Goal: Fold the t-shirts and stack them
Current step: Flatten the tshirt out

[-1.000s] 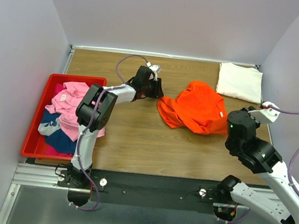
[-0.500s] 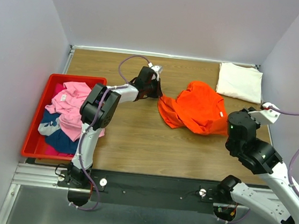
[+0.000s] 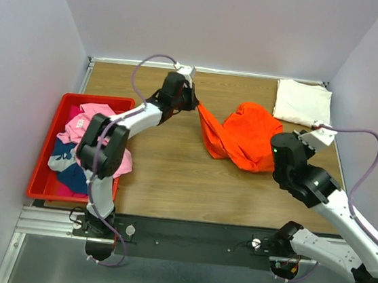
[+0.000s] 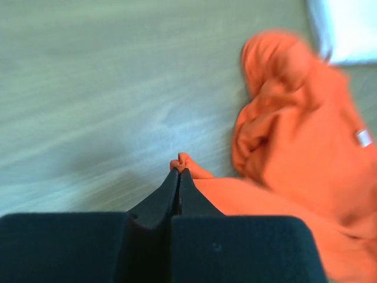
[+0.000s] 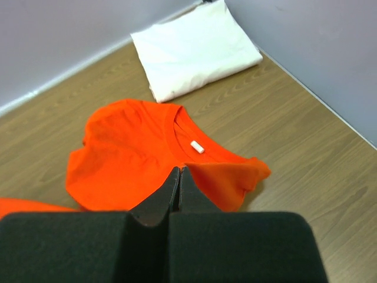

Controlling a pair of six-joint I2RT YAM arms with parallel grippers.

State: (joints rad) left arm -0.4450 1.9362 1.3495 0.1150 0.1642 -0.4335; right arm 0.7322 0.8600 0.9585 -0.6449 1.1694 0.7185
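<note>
Left wrist view: corner of bright orange cloth t-shirt (image 4: pixel 294 135), pinched in fully closed left pincer (image 4: pixel 178 177); bulk heaped near folded cream-white t-shirt (image 3: pixel 304 103). Right pincer (image 5: pixel 179 174) closed, hold unclear. Advised: draw corner away from cream-white t-shirt, low, until flat.

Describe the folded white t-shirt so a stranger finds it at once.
Look at the wooden table, then its far right corner by the walls. There lies the cream-white t-shirt, just beyond the orange t-shirt. It alone is folded into a neat flat rectangle; the orange one is crumpled, and the pink t-shirt lies heaped in the red bin.
</note>
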